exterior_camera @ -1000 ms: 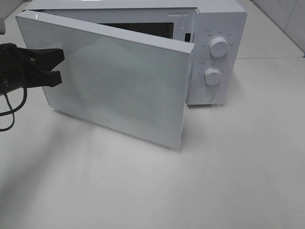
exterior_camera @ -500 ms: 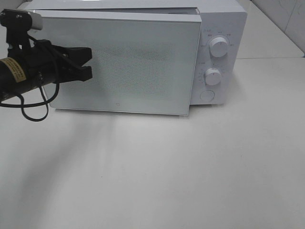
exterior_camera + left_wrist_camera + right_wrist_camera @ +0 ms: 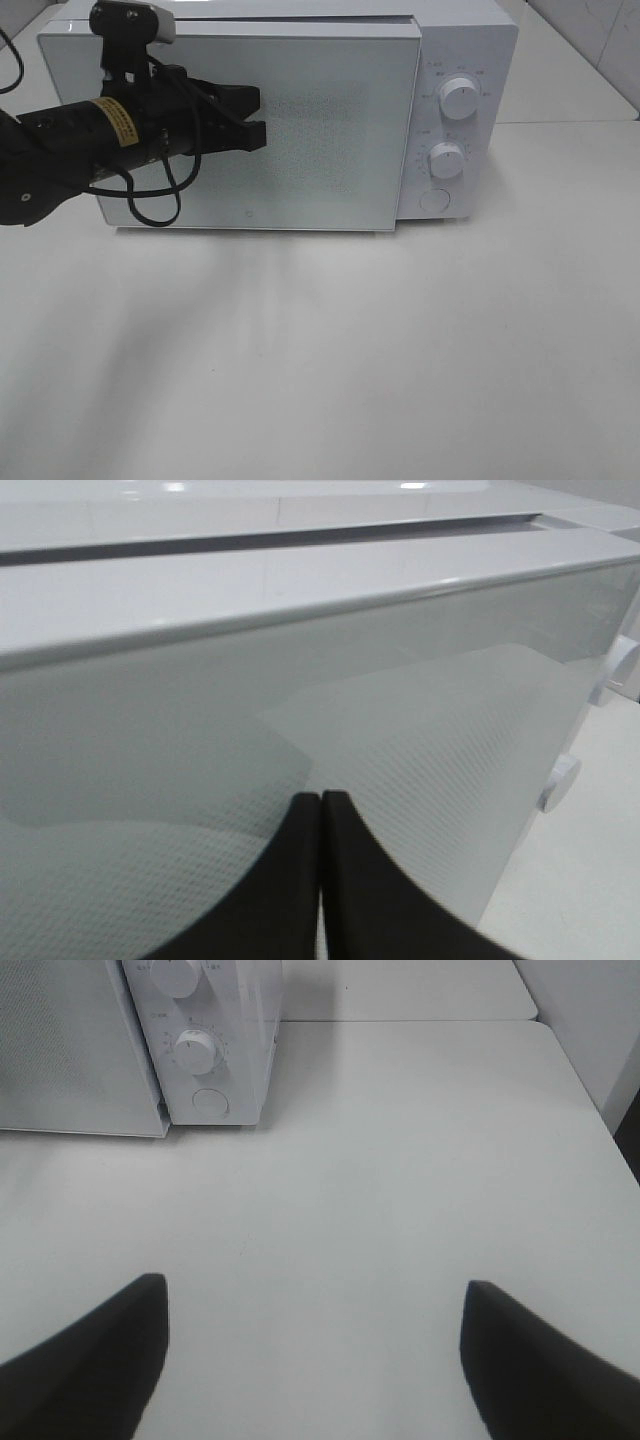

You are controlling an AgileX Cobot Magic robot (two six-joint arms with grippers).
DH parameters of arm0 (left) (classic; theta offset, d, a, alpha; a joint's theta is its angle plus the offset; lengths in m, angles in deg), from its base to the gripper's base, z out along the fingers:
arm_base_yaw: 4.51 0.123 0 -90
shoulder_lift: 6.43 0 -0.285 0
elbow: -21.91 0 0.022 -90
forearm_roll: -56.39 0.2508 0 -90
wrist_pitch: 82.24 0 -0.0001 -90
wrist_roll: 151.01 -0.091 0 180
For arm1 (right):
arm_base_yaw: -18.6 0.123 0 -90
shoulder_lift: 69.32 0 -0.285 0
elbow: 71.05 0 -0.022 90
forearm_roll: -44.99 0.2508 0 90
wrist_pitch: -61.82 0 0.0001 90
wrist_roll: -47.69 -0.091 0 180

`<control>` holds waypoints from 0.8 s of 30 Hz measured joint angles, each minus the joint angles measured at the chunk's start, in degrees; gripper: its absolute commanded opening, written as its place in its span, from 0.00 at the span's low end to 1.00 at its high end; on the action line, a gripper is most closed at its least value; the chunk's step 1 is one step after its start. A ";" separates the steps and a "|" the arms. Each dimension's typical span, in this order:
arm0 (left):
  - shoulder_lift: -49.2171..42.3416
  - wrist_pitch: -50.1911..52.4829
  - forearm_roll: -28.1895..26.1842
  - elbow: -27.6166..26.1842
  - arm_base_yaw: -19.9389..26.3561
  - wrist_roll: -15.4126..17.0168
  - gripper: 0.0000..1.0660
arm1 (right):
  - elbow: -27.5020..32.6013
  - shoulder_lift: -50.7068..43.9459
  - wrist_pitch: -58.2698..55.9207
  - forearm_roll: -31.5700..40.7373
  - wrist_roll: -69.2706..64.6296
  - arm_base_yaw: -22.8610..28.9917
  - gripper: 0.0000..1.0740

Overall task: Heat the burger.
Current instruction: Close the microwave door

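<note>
The burger is out of view. A white microwave (image 3: 300, 110) stands at the back of the table with its glass door (image 3: 330, 130) nearly shut. My left gripper (image 3: 258, 125) is shut and empty, its black tips at the door's front face, left of the middle; the left wrist view shows the two fingers (image 3: 300, 880) pressed together against the glass door (image 3: 420, 710). My right gripper (image 3: 315, 1355) is open with nothing between its fingers, hovering over bare table in front and to the right of the microwave (image 3: 215, 1030). It does not show in the exterior high view.
Two white knobs (image 3: 459, 97) (image 3: 446, 160) and a round button (image 3: 434, 200) sit on the microwave's right panel. The white table (image 3: 400, 350) stretches in front. A tiled wall (image 3: 600, 40) rises at the back right.
The door has swung from partly open to nearly shut. My left arm has moved right with it, staying shut at the door's face.
</note>
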 measured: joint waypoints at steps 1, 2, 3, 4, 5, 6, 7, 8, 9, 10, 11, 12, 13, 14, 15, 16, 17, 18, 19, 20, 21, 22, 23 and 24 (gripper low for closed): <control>0.00 0.00 0.00 0.00 0.00 0.00 0.00 | 0.00 0.00 0.00 0.00 0.00 0.00 0.67; 0.74 -0.23 0.74 -1.26 -0.80 -0.06 0.00 | 0.00 0.00 0.00 0.00 0.00 0.00 0.67; 1.09 -0.40 0.97 -2.01 -1.09 -0.11 0.00 | 0.00 0.00 0.00 0.00 0.00 0.00 0.67; 1.09 -0.40 0.97 -2.01 -1.09 -0.11 0.00 | 0.00 0.00 0.00 0.00 0.00 0.00 0.67; 1.83 -0.92 1.60 -3.38 -1.83 -0.17 0.00 | 0.00 0.00 0.00 0.00 0.00 0.00 0.67; 1.83 -0.92 1.60 -3.38 -1.83 -0.17 0.00 | 0.00 0.00 0.00 0.00 0.00 0.00 0.67; 2.46 -1.55 2.12 -4.70 -2.58 -0.17 0.00 | 0.00 0.00 0.00 0.00 0.00 0.00 0.67; 2.69 -1.78 2.18 -5.27 -2.92 -0.17 0.00 | 0.00 0.00 0.00 0.00 0.00 0.00 0.67; 2.69 -1.78 2.18 -5.27 -2.92 -0.17 0.00 | 0.00 0.00 0.00 0.00 0.00 0.00 0.67; 3.50 -1.89 2.18 -6.76 -3.44 -0.17 0.00 | 0.00 0.00 0.00 0.00 0.00 0.00 0.67; 3.90 -1.95 2.18 -7.33 -3.67 -0.17 0.00 | 0.00 0.00 0.00 0.00 0.00 0.00 0.67; 3.90 -1.95 2.18 -7.33 -3.67 -0.17 0.00 | 0.00 0.00 0.00 0.00 0.00 0.00 0.67; 4.53 -2.69 1.49 -8.65 -4.18 -0.11 0.00 | 0.00 0.00 0.00 0.00 0.00 0.00 0.67; 4.87 -3.32 1.15 -9.28 -4.53 -0.06 0.00 | 0.00 0.00 0.00 0.00 0.00 0.00 0.67; 4.87 -3.32 1.15 -9.28 -4.53 -0.06 0.00 | 0.00 0.00 0.00 0.00 0.00 0.00 0.67; 5.44 -4.13 0.46 -10.49 -5.33 0.11 0.00 | 0.00 0.00 0.00 0.00 0.00 0.00 0.67; 5.44 -4.13 0.46 -10.49 -5.33 0.11 0.00 | 0.00 0.00 0.00 0.00 0.00 0.00 0.67; 6.02 -5.67 -0.92 -11.97 -5.84 0.06 0.00 | 0.00 0.00 0.00 0.00 0.00 0.00 0.67; 6.82 -6.76 -1.95 -13.41 -6.47 0.23 0.00 | 0.00 0.00 0.00 0.00 0.00 0.00 0.67; 6.82 -6.76 -1.95 -13.41 -6.47 0.23 0.00 | 0.00 0.00 0.00 0.00 0.00 0.00 0.67; 7.22 -6.99 -2.06 -14.09 -6.82 0.40 0.00 | 0.00 0.00 0.00 0.00 0.00 0.00 0.67; 7.22 -6.99 -2.06 -14.09 -6.82 0.40 0.00 | 0.00 0.00 0.00 0.00 0.00 0.00 0.67; 8.02 -7.22 -2.12 -15.53 -7.79 0.46 0.00 | 0.00 0.00 0.00 0.00 0.00 0.00 0.67; 8.42 -7.56 -2.12 -16.21 -8.31 0.46 0.00 | 0.00 0.00 0.00 0.00 0.00 0.00 0.67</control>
